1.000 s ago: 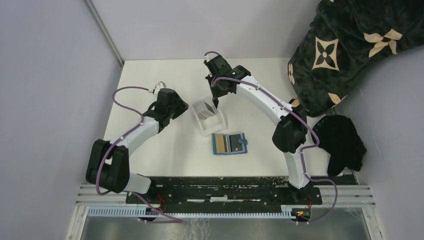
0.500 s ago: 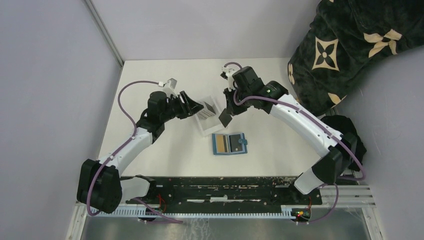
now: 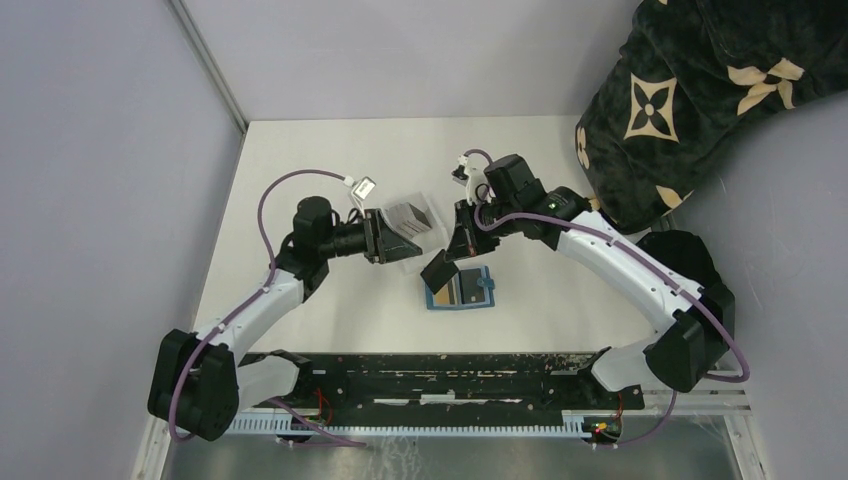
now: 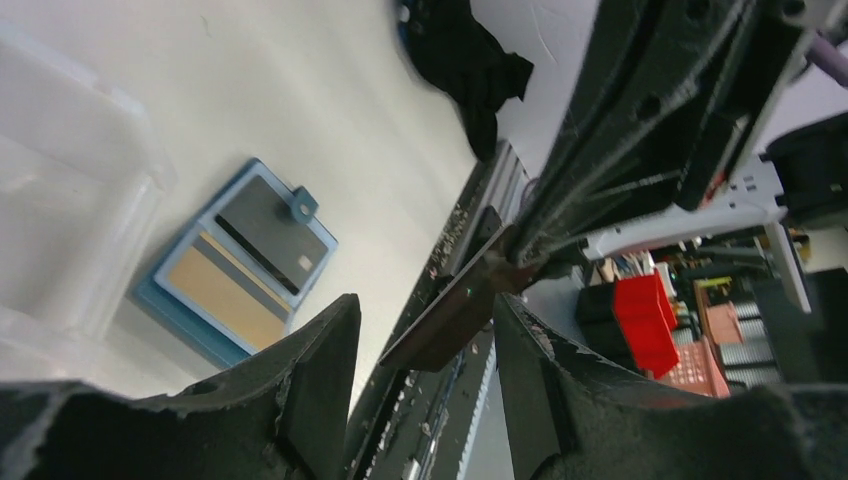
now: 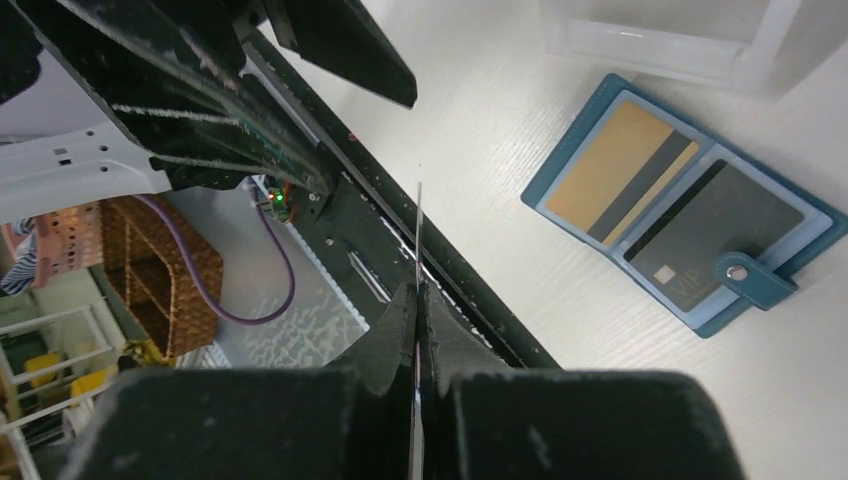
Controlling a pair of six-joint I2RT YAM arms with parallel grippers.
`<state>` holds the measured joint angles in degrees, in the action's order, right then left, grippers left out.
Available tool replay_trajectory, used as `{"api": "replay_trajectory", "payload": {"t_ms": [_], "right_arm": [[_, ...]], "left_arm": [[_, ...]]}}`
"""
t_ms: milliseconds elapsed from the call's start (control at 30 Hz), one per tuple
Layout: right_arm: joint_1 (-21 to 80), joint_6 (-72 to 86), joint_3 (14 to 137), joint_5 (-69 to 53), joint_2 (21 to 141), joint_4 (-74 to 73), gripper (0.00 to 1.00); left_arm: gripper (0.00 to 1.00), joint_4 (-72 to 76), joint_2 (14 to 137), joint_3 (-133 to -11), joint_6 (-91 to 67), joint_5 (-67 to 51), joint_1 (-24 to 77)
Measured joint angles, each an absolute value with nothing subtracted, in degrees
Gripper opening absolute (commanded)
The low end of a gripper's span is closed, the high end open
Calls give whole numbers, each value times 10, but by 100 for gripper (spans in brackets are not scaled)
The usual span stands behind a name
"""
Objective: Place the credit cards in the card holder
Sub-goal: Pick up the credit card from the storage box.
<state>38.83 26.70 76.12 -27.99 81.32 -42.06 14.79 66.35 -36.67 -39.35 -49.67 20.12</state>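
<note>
The teal card holder (image 3: 460, 288) lies open on the table, a gold-yellow card (image 5: 620, 168) in its left pocket and a grey card (image 5: 712, 228) in its right one. My right gripper (image 3: 455, 252) is shut on a dark grey credit card (image 3: 440, 273) and holds it tilted in the air just above the holder's left edge. The right wrist view shows this card edge-on (image 5: 418, 235) between the shut fingers (image 5: 400, 320). My left gripper (image 3: 395, 241) is open and empty, level, pointing right at that card (image 4: 450, 320), which hangs just beyond its fingertips. The holder also shows in the left wrist view (image 4: 235, 265).
A clear plastic tray (image 3: 432, 243) with several more cards (image 3: 410, 216) stands just behind the holder, under my left gripper. A dark patterned blanket (image 3: 700, 90) and a black cloth (image 3: 685, 280) lie at the right. The black rail (image 3: 450, 375) runs along the near edge.
My right gripper has carried the dark card from above the tray up and forward to the holder. My left arm has swung right, so its gripper now points at the card.
</note>
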Motion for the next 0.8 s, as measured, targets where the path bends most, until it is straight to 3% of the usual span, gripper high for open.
{"api": "replay_trajectory", "payload": {"t_ms": [467, 800], "right_arm": [[363, 335, 741, -402, 831, -333, 1], [359, 353, 741, -439, 879, -312, 1]], "left_arm": [[58, 154, 650, -343, -394, -568, 204], [38, 156, 674, -343, -394, -599, 205]]}}
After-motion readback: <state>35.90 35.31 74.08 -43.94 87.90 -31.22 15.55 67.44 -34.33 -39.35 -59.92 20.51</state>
